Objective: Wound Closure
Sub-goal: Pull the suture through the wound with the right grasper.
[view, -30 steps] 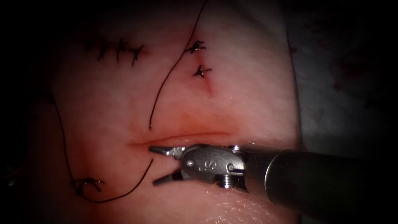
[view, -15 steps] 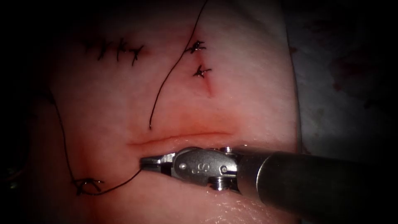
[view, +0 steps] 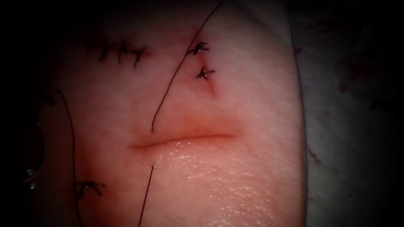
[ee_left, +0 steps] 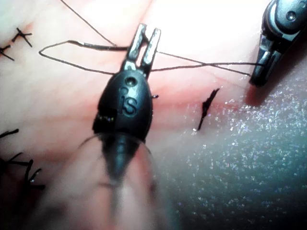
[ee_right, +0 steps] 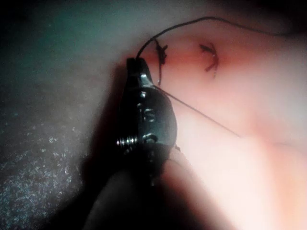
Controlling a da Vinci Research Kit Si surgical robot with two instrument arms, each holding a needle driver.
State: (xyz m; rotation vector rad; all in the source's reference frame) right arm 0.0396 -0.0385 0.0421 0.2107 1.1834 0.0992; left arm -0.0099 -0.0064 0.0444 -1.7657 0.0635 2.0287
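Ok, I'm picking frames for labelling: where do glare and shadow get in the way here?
Endoscope view: light pools on the middle of the tissue and the edges go dark; wet glints sit below the cut. Left wrist view: harsh light washes the tissue pale around the left tool, with speckled glare near the right tool, shut on the thread. Right wrist view: dim, with the right tool's shadow alongside it.

dark metal left hand (ee_left: 146, 42) with a stamped "s"; right hand (ee_right: 135, 67) shows a threaded screw.
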